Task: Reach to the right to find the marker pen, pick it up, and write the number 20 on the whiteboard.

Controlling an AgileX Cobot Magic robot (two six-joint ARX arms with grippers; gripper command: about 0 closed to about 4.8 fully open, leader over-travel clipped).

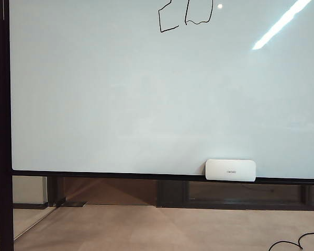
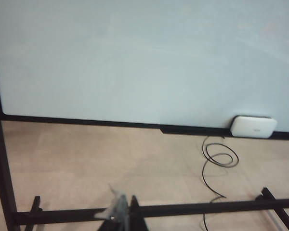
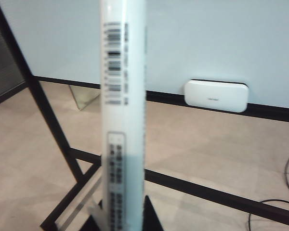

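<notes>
A: So where does the pen sit against the board right now?

B: The right gripper (image 3: 120,211) has the marker pen (image 3: 123,96) pinched between its fingers. In the right wrist view the white barrel with its barcode label stands upright in the jaws, long axis crosswise to the fingers, and it runs up past the top of the view, well apart from the glass. I can't see the tip.

A: And the writing?

B: The number 20 (image 1: 186,15) is already up there, two boxy black digits at the very top edge of the exterior view, partly cut off. Neither arm shows in that view.

A: So which arm is nearer the digits?

B: Hard to call. Both wrist cameras look low, at the bottom rail of the board and the floor. My guess is that the writing is finished, and any further stroke would have the pen going up and forward, since the digits lie high above where it is now.

A: The left one?

B: The left gripper (image 2: 119,214) is only just in view, dark fingertips at the edge of its wrist picture. Whether they are spread or pressed together I cannot tell, though nothing appears to be between them.

A: That white thing on the rail?

B: A white block (image 1: 231,170) resting on the ledge at the board's lower edge, well below the digits. A black cable (image 2: 219,159) curls on the floor under it
</notes>
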